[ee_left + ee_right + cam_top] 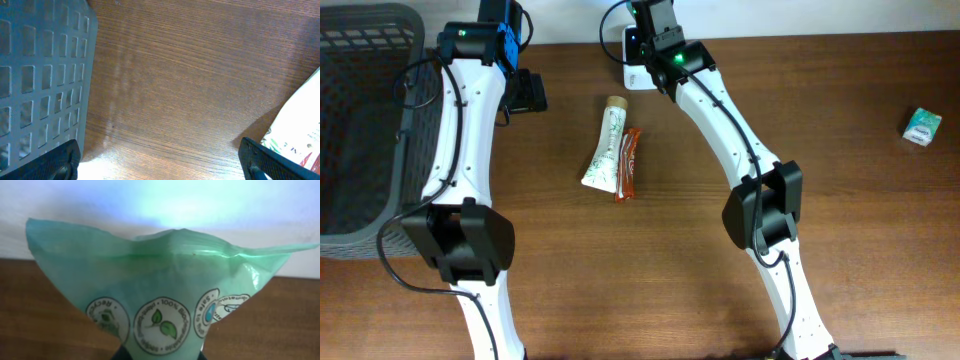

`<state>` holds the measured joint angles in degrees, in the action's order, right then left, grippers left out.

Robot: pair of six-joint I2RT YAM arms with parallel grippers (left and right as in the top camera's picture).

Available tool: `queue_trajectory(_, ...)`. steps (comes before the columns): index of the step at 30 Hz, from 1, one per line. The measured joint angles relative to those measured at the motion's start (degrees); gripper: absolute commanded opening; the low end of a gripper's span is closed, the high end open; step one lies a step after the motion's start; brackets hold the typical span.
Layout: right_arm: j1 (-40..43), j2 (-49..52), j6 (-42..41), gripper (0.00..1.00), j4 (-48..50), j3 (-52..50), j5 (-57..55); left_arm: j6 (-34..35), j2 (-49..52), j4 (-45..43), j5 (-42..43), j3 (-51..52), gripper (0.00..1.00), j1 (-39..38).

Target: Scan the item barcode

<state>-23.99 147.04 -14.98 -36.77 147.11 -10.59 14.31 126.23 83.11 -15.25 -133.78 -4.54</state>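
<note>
Count: 2 arms, left (pixel 460 130) and right (pixel 725 115), and 2 end effectors. Things: 1 green pouch (pixel 165 280), 1 white tube (pixel 603 148), 1 brown bar (pixel 628 166), 1 green-and-white box (pixel 922 127), 1 white block (pixel 632 62), 1 grey basket (pixel 365 60).

Surface: brown wood-grain table (pixel 860 260). The basket sits at its left edge and has mesh walls. Tube and bar lie just beside each other mid-table, between the two arms. The box is alone at far right, well apart from the rest. Room: only a pale wall (pixel 300 210) behind the table's far edge, with a bluish glow on it above the pouch.

Left end effector (pixel 162 165): released, fingers spread wide, only bare table between them. It hangs between basket and tube.

Right end effector (pixel 160 356): clenched on the pouch's lower end. The pouch stands upright and flares out above the fingers, round printed seals facing the wrist camera. It is at the table's far edge, by the white block.

View differences: the pouch shows only in the right wrist view; in the overhead view the wrist hardware hides it. Only overhead shows box, block and both arms. Left wrist shows the basket wall close up at left and a corner of the tube at right, neither touching the fingers.
</note>
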Motion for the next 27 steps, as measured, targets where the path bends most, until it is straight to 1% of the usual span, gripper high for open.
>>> queue_trajectory(6,2.4,1.6,0.0,0.04,0.0,-0.1,-0.1,0.0,0.0,0.0,0.0,0.0,0.99,0.0)
queue_trajectory(8,3.9,1.6,-0.4,0.06,-1.8,-0.1,-0.6,0.0,0.0,0.0,0.0,0.0,0.99,0.0)
queue_trajectory(10,8.1,1.6,-2.9,0.06,-7.6,-0.1,-3.8,0.0,0.0,0.0,0.0,0.0,0.99,0.0)
queue_trajectory(12,11.7,1.4,-3.5,0.05,-12.8,-0.1,-5.2,0.0,0.0,0.1,0.0,0.0,0.99,0.0)
queue_trajectory(14,19.5,1.1,-4.2,0.04,-22.3,-0.1,-8.8,0.0,0.0,0.0,0.0,0.0,0.99,0.0)
queue_trajectory(16,26.9,1.0,-4.3,0.04,-28.3,-0.1,-11.1,0.0,0.0,0.0,0.0,0.0,0.99,0.0)
queue_trajectory(17,29.6,1.0,-4.3,0.04,-29.6,-0.1,-11.6,0.0,0.0,0.0,0.0,0.0,0.99,0.0)
queue_trajectory(18,34.1,1.0,-4.3,0.09,-30.9,-0.1,-12.5,0.0,0.0,0.0,0.0,0.0,0.99,0.0)
queue_trajectory(19,36.1,1.0,-4.3,0.26,-31.0,-0.1,-12.6,0.0,0.0,0.0,0.0,0.0,0.99,0.0)
queue_trajectory(20,38.2,1.0,-4.5,0.6,-31.1,-0.1,-12.7,0.0,0.0,0.0,0.0,0.0,0.99,0.0)
queue_trajectory(21,40.3,1.0,-4.5,0.78,-31.0,-0.1,-12.5,0.0,0.0,0.0,0.0,0.0,0.99,0.0)
queue_trajectory(23,44.6,1.0,-4.5,0.96,-30.9,-0.1,-10.3,0.0,0.0,0.0,0.0,0.0,0.99,0.0)
queue_trajectory(24,45.8,1.0,-4.3,1.0,-30.9,-0.1,-8.8,0.0,0.0,0.0,0.0,0.0,0.99,0.0)
queue_trajectory(27,48.6,0.9,-4.5,0.99,-31.3,-0.9,-1.9,0.0,0.0,0.0,0.0,0.0,0.99,0.0)
